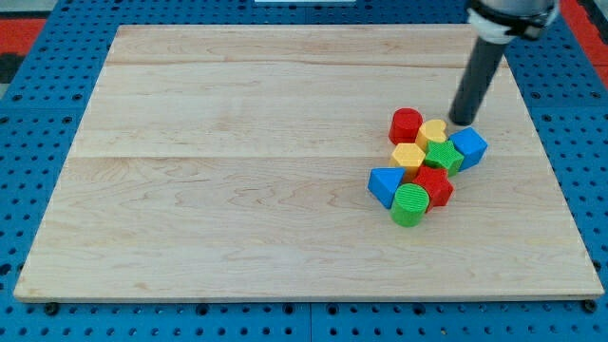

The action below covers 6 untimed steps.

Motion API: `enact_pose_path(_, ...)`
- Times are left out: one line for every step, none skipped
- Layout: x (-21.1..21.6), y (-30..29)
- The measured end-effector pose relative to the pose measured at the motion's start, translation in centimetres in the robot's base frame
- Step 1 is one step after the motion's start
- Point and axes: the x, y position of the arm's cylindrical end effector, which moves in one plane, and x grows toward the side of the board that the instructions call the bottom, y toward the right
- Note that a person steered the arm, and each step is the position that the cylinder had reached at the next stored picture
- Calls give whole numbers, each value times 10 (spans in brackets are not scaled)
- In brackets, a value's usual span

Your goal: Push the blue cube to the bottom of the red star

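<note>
The blue cube (pixel 469 147) sits at the right end of a tight cluster of blocks, right of the green star (pixel 443 157). The red star (pixel 433 185) lies lower in the cluster, below the green star and down-left of the blue cube. My tip (pixel 462 122) is just above the blue cube, close to its upper left edge and right of the yellow round block (pixel 432 132). The dark rod slants up to the view's top right.
The cluster also holds a red cylinder (pixel 406 124), a yellow hexagon (pixel 408 157), a blue triangular block (pixel 385 184) and a green cylinder (pixel 410 204). The wooden board (pixel 237 171) lies on a blue pegboard (pixel 28 190).
</note>
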Motion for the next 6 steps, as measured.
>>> enact_pose_path(54, 15)
enact_pose_path(53, 24)
enact_pose_path(40, 53)
enact_pose_path(71, 65)
enact_pose_path(99, 36)
enact_pose_path(114, 7)
